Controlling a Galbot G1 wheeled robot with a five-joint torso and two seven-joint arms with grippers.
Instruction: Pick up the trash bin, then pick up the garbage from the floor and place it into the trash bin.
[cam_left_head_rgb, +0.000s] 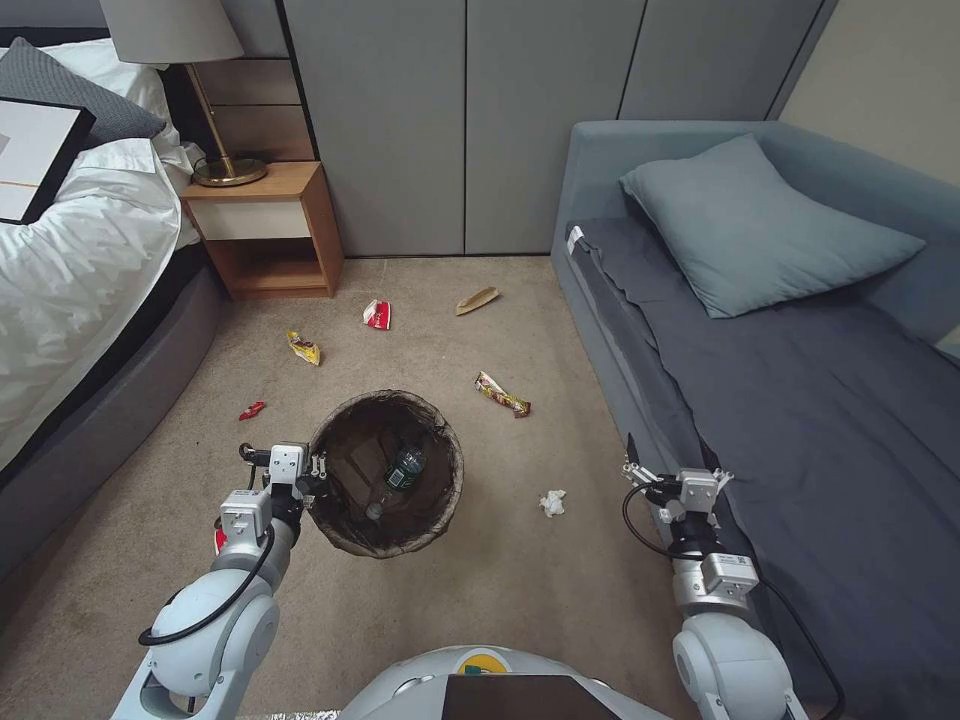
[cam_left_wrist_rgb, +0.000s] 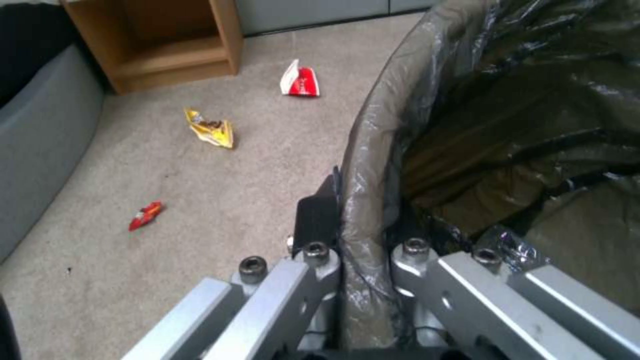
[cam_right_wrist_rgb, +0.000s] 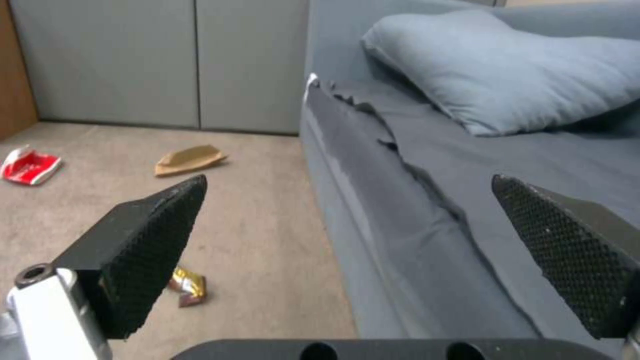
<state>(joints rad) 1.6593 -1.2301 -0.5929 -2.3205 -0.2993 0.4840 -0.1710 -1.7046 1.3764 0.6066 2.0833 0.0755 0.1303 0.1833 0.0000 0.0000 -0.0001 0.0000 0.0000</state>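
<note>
Trash bin clamped at its rim by left gripper, a green-labelled bottle inside; white tissue between bin and right gripper, which hangs beside the daybed.

Left wrist: gripper pinching bag-lined rim; beyond, yellow wrapper, red scrap, red-white carton.

Right wrist: jaws spread, nothing between; tan paper scrap ahead.

1. Both arms are white and silver, with round white joints and black cables looped behind each wrist.
2. The right gripper has black fingers with a dotted grip texture.
3. Silver linkage bars with dark screws sit behind the left gripper.
</note>
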